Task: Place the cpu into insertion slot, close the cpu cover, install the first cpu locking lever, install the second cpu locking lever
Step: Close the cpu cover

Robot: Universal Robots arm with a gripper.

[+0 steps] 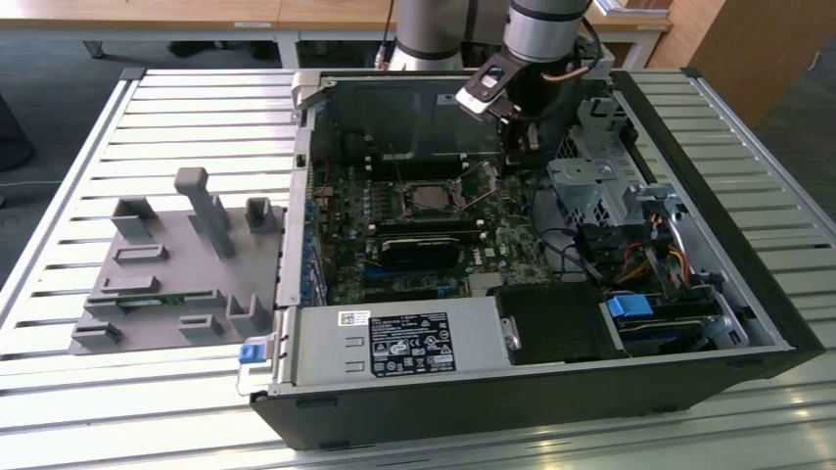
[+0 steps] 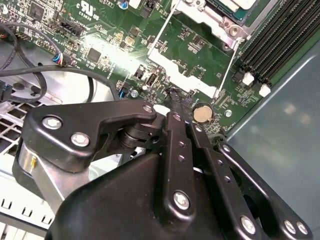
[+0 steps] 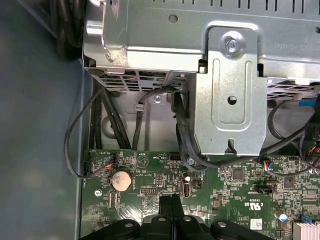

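Note:
The cpu (image 2: pixel 235 4), silver-grey on top, lies in the insertion slot (image 1: pixel 429 199) on the green board inside the open computer case. The cpu cover (image 2: pixel 185 70), a thin silver frame, stands tilted up from the slot, and the board shows through its window. In the exterior view the cover (image 1: pixel 487 196) is a thin slanted line at the slot's right. My gripper (image 1: pixel 520 160) hangs over the board just beyond the cover's free edge. Its black fingers are shut together with nothing between them, as both wrist views show: gripper (image 2: pixel 177 97), gripper (image 3: pixel 172 201).
A metal drive cage (image 3: pixel 230 100) with cables (image 3: pixel 100 125) rises close to the right of the gripper. A coin battery (image 3: pixel 120 180) sits on the board near the fingertips. Long memory slots (image 2: pixel 280 40) run beside the socket. A grey fixture (image 1: pixel 170 264) lies on the slatted table at the exterior view's left.

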